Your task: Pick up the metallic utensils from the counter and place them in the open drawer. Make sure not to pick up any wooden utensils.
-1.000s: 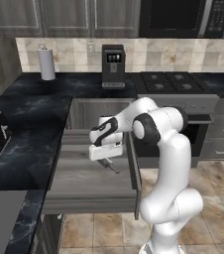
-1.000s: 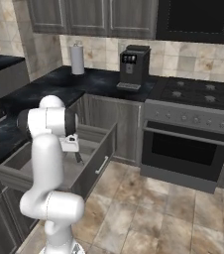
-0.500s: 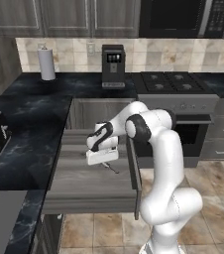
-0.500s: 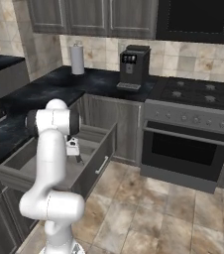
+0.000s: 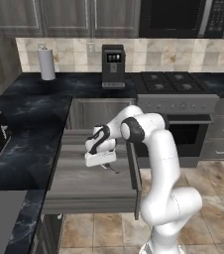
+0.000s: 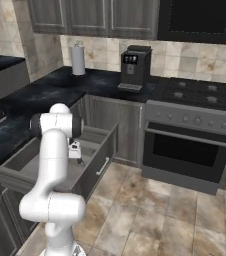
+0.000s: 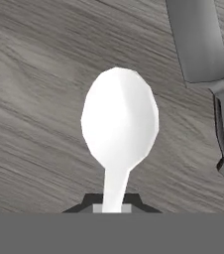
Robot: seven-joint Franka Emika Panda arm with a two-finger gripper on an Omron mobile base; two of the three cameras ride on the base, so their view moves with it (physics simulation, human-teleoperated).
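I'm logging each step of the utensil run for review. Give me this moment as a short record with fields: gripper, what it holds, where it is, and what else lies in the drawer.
gripper: gripper shut on the spoon
held item: silver-white spoon, gripped by its handle, bowl pointing away from the hand
position: low over the floor of the open drawer
also in drawer: a grey knife-like utensil lying beside the spoon
step state: spoon not yet released

The spoon (image 7: 120, 119) looks like smooth, shiny silver-white metal. The open drawer (image 5: 84, 181) has a matt grey wood-grain floor. The counter (image 5: 32, 106) is glossy black marble. A knife (image 7: 203, 54) blade shows dull grey metal.
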